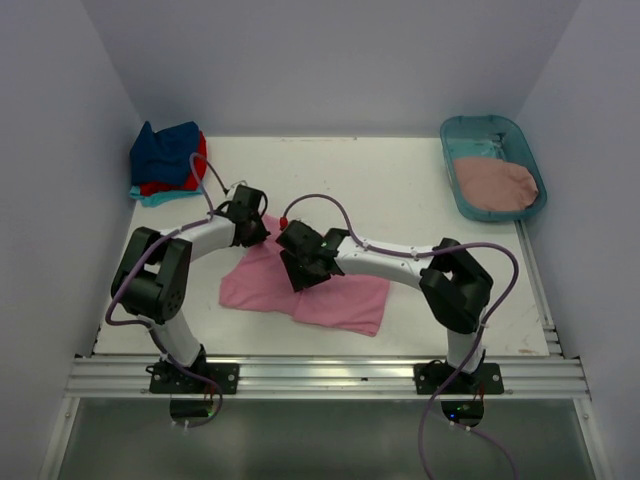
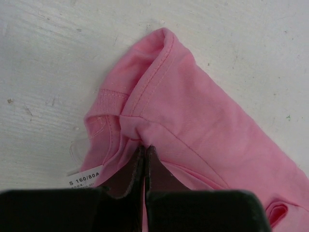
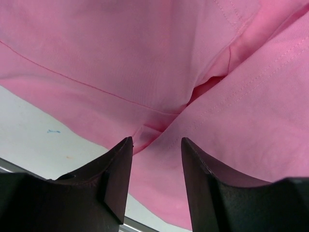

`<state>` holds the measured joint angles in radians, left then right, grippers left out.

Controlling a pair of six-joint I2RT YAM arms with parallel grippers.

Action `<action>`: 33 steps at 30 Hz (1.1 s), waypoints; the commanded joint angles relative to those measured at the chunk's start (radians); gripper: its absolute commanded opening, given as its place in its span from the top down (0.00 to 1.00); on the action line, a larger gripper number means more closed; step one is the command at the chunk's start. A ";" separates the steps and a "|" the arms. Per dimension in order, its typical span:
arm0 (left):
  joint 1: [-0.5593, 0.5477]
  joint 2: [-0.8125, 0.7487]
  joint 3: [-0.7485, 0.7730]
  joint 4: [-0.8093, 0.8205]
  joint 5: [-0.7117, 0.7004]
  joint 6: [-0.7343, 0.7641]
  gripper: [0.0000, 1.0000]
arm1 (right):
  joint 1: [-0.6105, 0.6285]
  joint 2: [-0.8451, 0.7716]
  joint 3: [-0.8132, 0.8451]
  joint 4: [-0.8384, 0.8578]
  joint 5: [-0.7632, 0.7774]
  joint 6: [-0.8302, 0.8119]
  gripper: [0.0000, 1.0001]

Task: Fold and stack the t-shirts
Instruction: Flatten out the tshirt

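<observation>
We see the bright pink short-sleeved cloth t-shirt (image 1: 300, 290) lying rumpled on the white tabletop (image 1: 400, 180), in the middle and towards the near edge, with both arms bent over it. The left claw (image 2: 145, 152) is clenched on a small pinch of cloth at the shoulder, just beside the ribbed collar and the white size label (image 2: 84, 181). The right claw (image 3: 157, 140) stands released, its jaws apart above a crease where two folds of the shirt meet. Our main worry is the left grip: it takes so little cloth that a pull could let the fabric slip out, or drag the whole shirt along instead of lifting one edge. The right claw may fare no better. If it closes where it hangs, we judge it could catch both layers at the crease, or only the upper one, and the fold would come out skewed or bunched. The two claws are also near each other over the shirt, so a careless sweep could knock one against the other. The hem lies near the front of the tabletop, and a tug that way might send it over. The folded pile of navy blue, red and turquoise shirts (image 1: 165, 160) waits in the far left corner, well apart. The dusty rose shirt (image 1: 495, 183) lies in the teal plastic tub (image 1: 478, 132) at the far right.
</observation>
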<state>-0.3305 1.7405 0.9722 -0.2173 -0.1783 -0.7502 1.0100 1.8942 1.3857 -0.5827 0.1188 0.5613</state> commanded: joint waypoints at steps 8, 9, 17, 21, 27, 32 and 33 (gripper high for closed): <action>0.031 -0.016 -0.030 0.048 0.025 -0.009 1.00 | 0.027 0.049 -0.036 0.030 0.033 0.071 0.56; 0.036 -0.018 -0.035 0.049 0.025 -0.009 1.00 | 0.029 0.046 -0.042 0.026 0.039 0.072 0.57; 0.042 -0.036 -0.046 0.050 0.031 0.002 1.00 | 0.032 -0.075 -0.068 -0.040 0.142 0.101 1.00; 0.050 -0.050 -0.047 0.036 0.010 0.009 1.00 | 0.032 -0.220 -0.102 -0.155 0.307 0.147 1.00; 0.054 -0.064 -0.047 0.022 -0.012 0.014 1.00 | 0.030 -0.400 -0.122 -0.472 0.574 0.254 1.00; 0.054 -0.090 -0.047 -0.002 -0.021 0.022 1.00 | 0.030 -0.446 -0.129 -0.939 0.758 0.668 1.00; 0.056 -0.098 -0.049 -0.010 -0.024 0.022 1.00 | 0.030 -0.443 -0.137 -1.007 0.780 0.754 1.00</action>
<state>-0.2878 1.6970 0.9337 -0.2092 -0.1616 -0.7418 1.0389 1.4517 1.2690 -1.1450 0.7029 0.9794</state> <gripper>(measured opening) 0.014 0.026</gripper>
